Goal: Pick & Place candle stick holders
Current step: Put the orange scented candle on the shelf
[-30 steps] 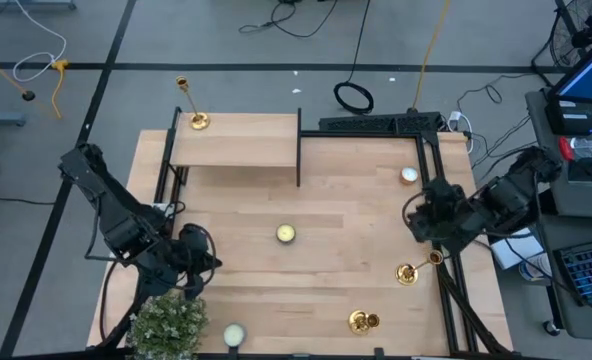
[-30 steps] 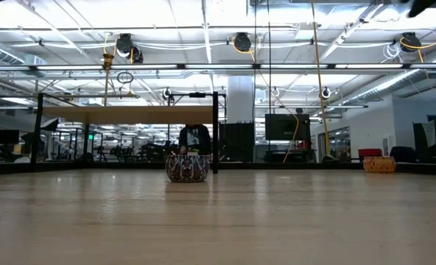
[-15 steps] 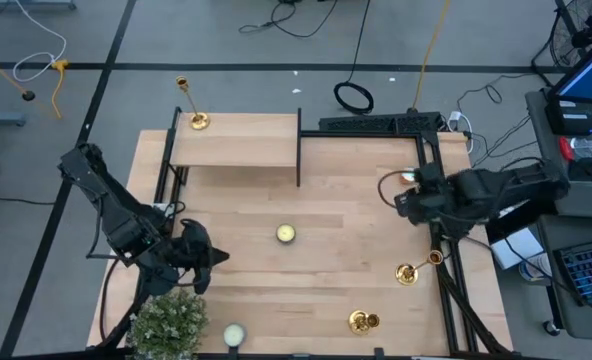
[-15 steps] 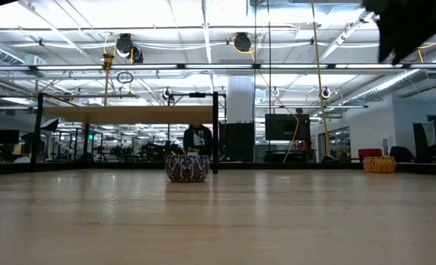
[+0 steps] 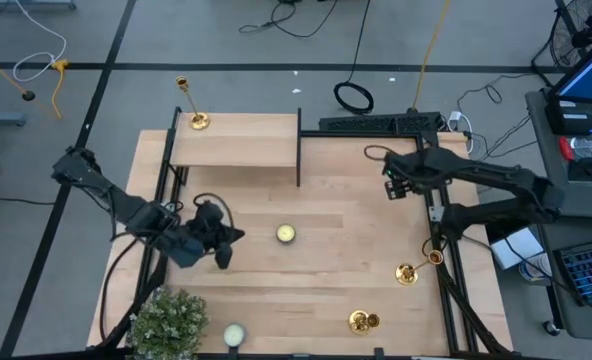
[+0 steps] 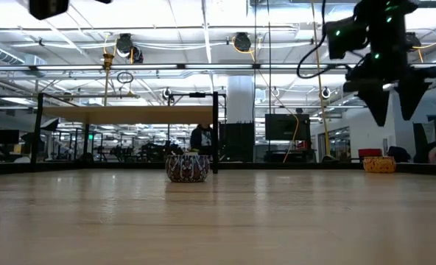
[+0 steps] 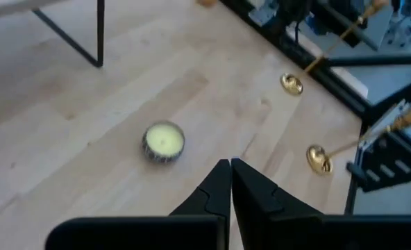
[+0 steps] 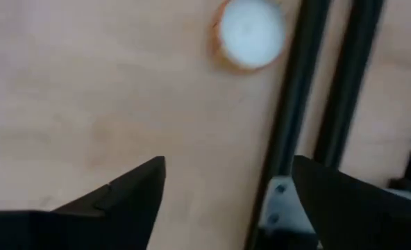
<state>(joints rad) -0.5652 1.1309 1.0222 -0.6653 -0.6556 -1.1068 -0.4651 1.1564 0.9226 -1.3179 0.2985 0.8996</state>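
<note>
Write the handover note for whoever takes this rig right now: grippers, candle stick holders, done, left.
Left gripper: fingers shut, empty, above the table beside the yellow candle.
Right gripper: fingers open, empty, over the white candle near the table's right edge.
Candle stick holders: one stands on the raised shelf's far left corner; one stands by the right edge; one stands near the front edge.
Done: can't tell; neither gripper holds a holder.
Left: grasp and place the holders.
</note>
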